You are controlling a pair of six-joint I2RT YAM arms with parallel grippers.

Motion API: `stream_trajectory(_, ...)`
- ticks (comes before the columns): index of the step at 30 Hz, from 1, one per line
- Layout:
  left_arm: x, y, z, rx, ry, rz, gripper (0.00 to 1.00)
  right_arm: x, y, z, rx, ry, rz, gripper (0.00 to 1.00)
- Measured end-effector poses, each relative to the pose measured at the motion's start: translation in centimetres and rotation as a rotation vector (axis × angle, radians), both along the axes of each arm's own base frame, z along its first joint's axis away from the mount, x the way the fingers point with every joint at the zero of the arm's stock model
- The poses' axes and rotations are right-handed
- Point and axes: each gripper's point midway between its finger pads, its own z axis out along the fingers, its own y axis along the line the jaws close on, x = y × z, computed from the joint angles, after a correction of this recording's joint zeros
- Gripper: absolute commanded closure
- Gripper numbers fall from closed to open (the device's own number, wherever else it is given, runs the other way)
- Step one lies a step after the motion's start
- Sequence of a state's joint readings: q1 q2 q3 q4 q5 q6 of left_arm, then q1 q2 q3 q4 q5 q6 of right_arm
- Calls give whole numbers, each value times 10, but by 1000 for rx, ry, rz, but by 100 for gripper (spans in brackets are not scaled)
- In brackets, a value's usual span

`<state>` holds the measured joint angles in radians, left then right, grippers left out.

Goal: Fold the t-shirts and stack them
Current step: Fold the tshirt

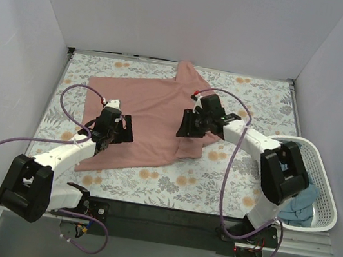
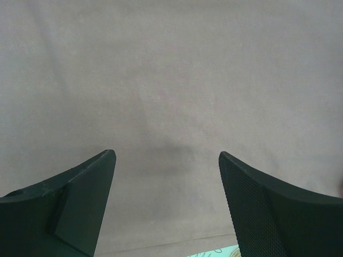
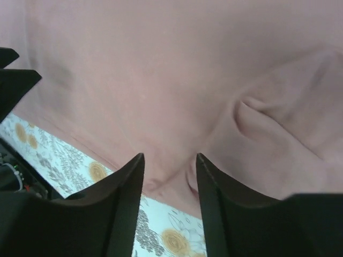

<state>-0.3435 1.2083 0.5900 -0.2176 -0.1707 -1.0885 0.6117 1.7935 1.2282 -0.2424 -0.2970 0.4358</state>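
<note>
Both arms reach forward from the near edge and each bends at its elbow. The left gripper [image 2: 167, 160] hangs over the near left part of the dusty-pink t-shirt [image 1: 155, 109]. Its jaws are wide apart with nothing between them. The right gripper [image 3: 170, 160] points down at the shirt's right side, jaws half apart above a small crease, gripping nothing. The shirt lies spread on the floral cloth [image 1: 229, 177]. At the right, the teal-blue t-shirt [image 1: 299, 210] lies in the white basket [image 1: 326, 192], partly hidden by the right arm.

Two t-shirts [image 1: 155, 109] [image 1: 300, 204], one basket [image 1: 324, 185], one cloth [image 1: 235, 178]
</note>
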Motion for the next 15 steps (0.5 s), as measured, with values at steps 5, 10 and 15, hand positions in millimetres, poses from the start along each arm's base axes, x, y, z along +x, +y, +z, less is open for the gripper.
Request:
stream_trajectory(5, -1, -1, -2, -2, 8, -4, 23, -19, -76, 8, -3, -41, -144, 21)
stream_trajectory(10, 0, -3, -2, -7, 13, -11, 23, -59, -110, -40, 71, 61, -262, 21)
stream_trajectory(15, -1, -3, -2, -6, 16, -11, 23, -46, -98, -47, 162, 54, -275, 23)
